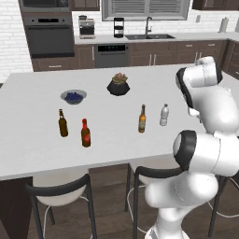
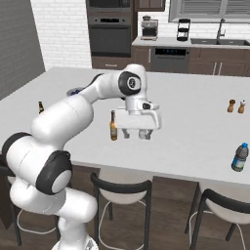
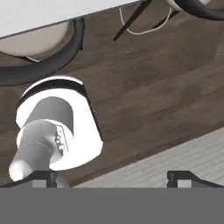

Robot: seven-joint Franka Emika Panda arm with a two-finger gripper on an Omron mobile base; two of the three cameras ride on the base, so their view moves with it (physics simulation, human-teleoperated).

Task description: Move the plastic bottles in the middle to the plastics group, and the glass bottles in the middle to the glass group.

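Note:
In the middle of the white island counter (image 1: 42, 149) a slim amber glass bottle (image 1: 142, 119) (image 2: 113, 126) stands upright, with a whitish plastic bottle (image 1: 164, 115) just to its right. Left of them stands the glass group: a dark brown bottle (image 1: 62, 123) and a red-necked brown bottle (image 1: 85, 133). A blue-labelled plastic bottle (image 2: 239, 157) stands upright near the counter's front right edge. My gripper (image 2: 135, 134) (image 3: 113, 177) hangs open and empty, fingers down, just right of the amber bottle. The hand view looks down on wooden floor and stools.
A bowl of blue berries (image 1: 73, 96) and a black plant pot (image 1: 118, 85) sit farther back on the counter. Salt and pepper shakers (image 2: 236, 106) stand at the right. Stools (image 1: 60, 191) line the counter's near edge.

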